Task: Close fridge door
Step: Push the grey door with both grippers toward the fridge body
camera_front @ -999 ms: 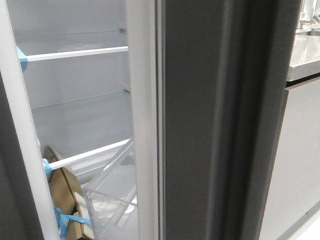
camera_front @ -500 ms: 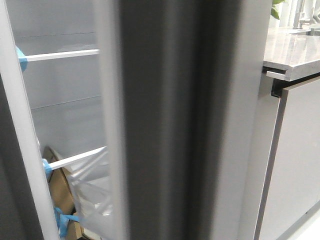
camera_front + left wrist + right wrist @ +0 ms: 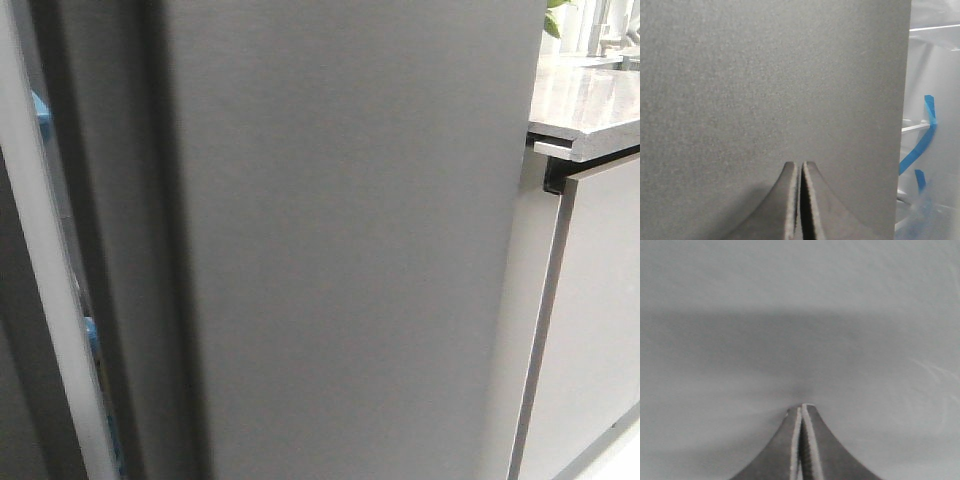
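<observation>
The fridge door (image 3: 340, 250), a dark charcoal, finely grained panel, fills most of the front view, face on. Only a thin slit of the fridge shows at its left edge. In the left wrist view my left gripper (image 3: 800, 165) is shut and empty, with its tips against the dark grained panel (image 3: 765, 75) near the panel's edge. The white fridge inside with blue tape (image 3: 920, 145) shows past that edge. My right gripper (image 3: 802, 407) is shut and empty, with its tips at a smooth pale grey surface (image 3: 800, 315). I cannot tell what that surface belongs to. Neither gripper shows in the front view.
A white fridge frame strip (image 3: 40, 300) with bits of blue tape (image 3: 42, 105) stands left of the door. A light-grey cabinet front (image 3: 600, 320) under a pale stone-look worktop (image 3: 585, 100) stands close on the right.
The door has swung from edge-on to face-on. Its leading edge has swept left and covered the shelves, the cardboard and the clear bin inside the fridge.
</observation>
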{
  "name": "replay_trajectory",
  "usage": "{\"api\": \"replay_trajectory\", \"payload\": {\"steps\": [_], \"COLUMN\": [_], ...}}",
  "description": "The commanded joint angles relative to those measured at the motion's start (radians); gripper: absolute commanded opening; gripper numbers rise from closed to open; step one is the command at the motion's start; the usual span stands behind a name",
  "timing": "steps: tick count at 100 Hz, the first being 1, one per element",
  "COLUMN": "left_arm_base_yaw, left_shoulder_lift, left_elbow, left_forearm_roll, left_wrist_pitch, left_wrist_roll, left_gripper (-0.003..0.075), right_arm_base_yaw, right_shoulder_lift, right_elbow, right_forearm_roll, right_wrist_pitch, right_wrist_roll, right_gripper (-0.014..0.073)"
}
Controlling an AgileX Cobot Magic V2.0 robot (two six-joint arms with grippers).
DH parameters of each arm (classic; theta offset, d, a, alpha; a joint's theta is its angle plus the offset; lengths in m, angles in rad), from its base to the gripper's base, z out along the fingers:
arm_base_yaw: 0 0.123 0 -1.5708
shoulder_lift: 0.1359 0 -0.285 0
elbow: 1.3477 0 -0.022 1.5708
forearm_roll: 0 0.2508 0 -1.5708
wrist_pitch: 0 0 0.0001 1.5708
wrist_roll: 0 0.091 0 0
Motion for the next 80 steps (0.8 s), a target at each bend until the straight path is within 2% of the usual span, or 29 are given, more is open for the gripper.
{"api": "replay_trajectory", "payload": {"steps": [1, 40, 68, 80], "left_arm_base_yaw": [0.006, 0.006, 0.006, 0.006], "left_shoulder_lift": [-0.010, -0.010, -0.010, -0.010], "left_elbow": [0.035, 0.035, 0.035, 0.035], "left_forearm_roll": [-0.005, -0.005, -0.005, -0.005], "left_wrist_pitch": [-0.073, -0.073, -0.073, -0.073], "left_wrist_roll": [-0.004, -0.004, -0.004, -0.004], "left_gripper": [-0.0020, -0.0020, -0.0020, -0.0020], "right_arm_base_yaw": [0.000, 0.000, -0.004, -0.012], "right_shoulder_lift": [0.036, 0.254, 0.252, 0.209], "right_elbow": [-0.069, -0.236, -0.238, -0.238], "right_forearm_roll": [0.013, 0.013, -0.010, -0.047], "right_wrist_pitch": [-0.139, -0.157, -0.137, -0.079], "right_wrist_roll": [-0.015, -0.031, -0.031, -0.031], "right_gripper": [-0.0044, -0.0044, -0.0044, -0.0044]}}
